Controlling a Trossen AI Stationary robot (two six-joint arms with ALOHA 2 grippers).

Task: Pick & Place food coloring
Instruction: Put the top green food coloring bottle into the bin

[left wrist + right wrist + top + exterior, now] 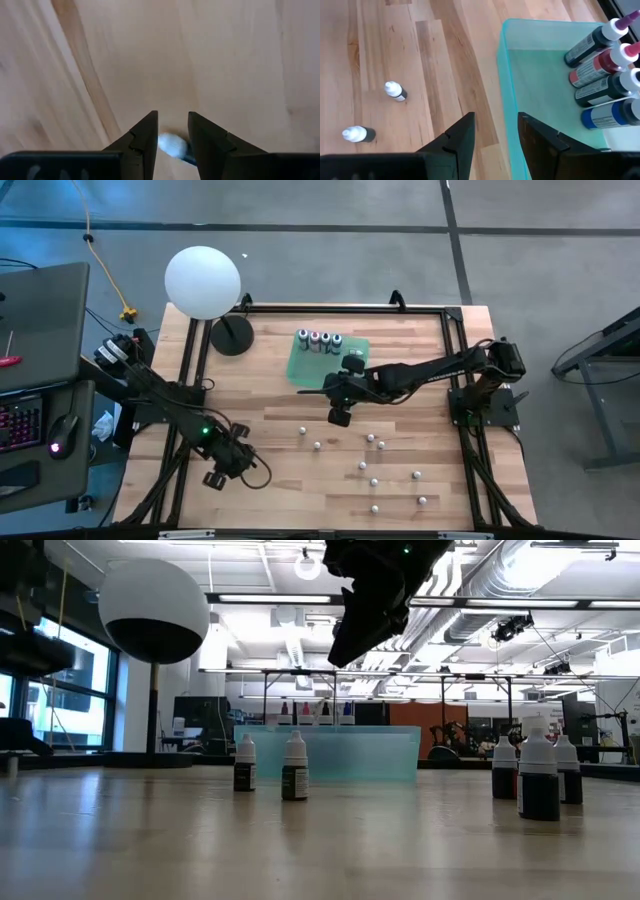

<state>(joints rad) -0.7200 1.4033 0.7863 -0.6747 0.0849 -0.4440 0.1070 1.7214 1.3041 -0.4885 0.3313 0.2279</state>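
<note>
Four greyish food coloring bottles (320,340) with purple, pink and blue tops stand upright in a green tray (345,370); the right wrist view shows them (605,65) too. Several small whitish bottles (375,465) stand scattered on the wood, also in the low view (294,766). My right gripper (338,416) hangs open and empty above the table just off the tray's near edge (504,100), high in the low view (365,610). My left gripper (220,472) is by the table's near left corner, shut on a small bottle (172,145). My left gripper has a small whitish bottle pinched between its two fingers, which point down at the wood. The bottle's white top (171,144) shows in the gap; its dark body (188,159) runs behind one finger. Whether it is lifted clear does not show.
A large white globe lamp (203,280) on a black round base (232,338) stands at the far left of the table. A black frame (330,308) runs round the table's edges. Bare wood lies between the left gripper and the scattered bottles (395,91).
</note>
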